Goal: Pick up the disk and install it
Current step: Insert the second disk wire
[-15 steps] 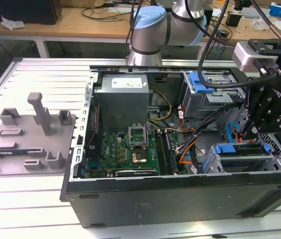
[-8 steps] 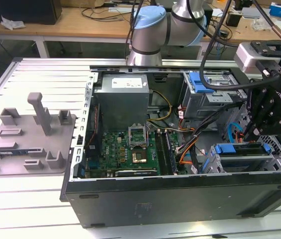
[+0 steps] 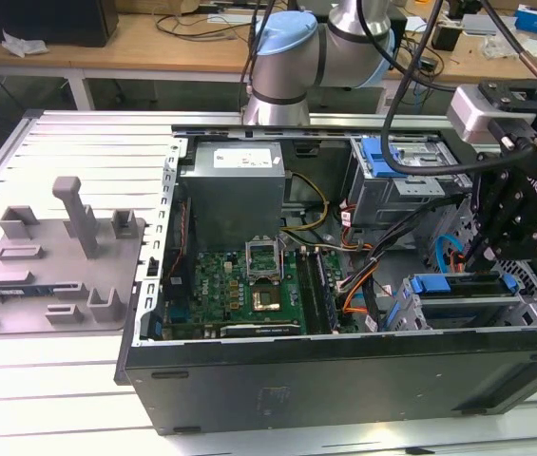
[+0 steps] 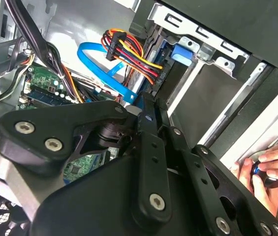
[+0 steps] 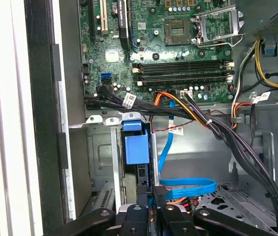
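Exterior view: open case (image 3: 344,380) lying flat on table (image 3: 59,399), gripper (image 3: 468,255) low over its near corner toward the exterior view's right, hemmed by black near wall, grey side wall and upper drive cage (image 3: 401,180). Little free room there; cables (image 3: 363,285) crowded between board (image 3: 239,285) and bay, more space over the board. Gripper in both wrist views (image 5: 157,192) (image 4: 146,105) drawn nearly closed, tips slightly apart, something thin most likely between them, just beside a blue flat cable (image 5: 188,186) and not touching the disk as far as can be told. Disk (image 3: 458,302) seated in the lower bay right under the gripper, standing on edge, blue bracket edge uppermost, long axis parallel to the near wall, running from the exterior view's left to right. Second wrist view: a person's hand (image 4: 269,172) at the case's outer edge, fingers closed on something small and dark.
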You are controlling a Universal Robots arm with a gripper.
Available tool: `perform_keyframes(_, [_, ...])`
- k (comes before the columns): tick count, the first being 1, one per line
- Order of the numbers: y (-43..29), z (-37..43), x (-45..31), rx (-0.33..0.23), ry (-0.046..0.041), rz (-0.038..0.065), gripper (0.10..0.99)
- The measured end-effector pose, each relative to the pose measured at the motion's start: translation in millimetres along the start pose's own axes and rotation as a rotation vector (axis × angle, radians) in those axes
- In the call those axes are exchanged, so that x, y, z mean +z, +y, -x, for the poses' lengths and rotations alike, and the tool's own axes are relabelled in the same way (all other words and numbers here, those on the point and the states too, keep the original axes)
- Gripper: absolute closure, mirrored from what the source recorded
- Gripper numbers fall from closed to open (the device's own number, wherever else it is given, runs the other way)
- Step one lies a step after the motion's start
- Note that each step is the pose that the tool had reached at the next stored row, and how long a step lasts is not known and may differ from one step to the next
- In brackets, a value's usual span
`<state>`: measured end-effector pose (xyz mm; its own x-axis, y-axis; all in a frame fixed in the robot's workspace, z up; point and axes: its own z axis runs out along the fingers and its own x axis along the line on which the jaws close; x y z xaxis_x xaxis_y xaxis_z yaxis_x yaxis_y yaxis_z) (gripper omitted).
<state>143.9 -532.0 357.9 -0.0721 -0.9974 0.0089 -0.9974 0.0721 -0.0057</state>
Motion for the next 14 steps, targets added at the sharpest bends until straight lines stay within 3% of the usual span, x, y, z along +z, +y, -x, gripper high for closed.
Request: perform_keyframes(14, [-0.5,-0.1,3.5,0.0,0.0,0.0,0.925])
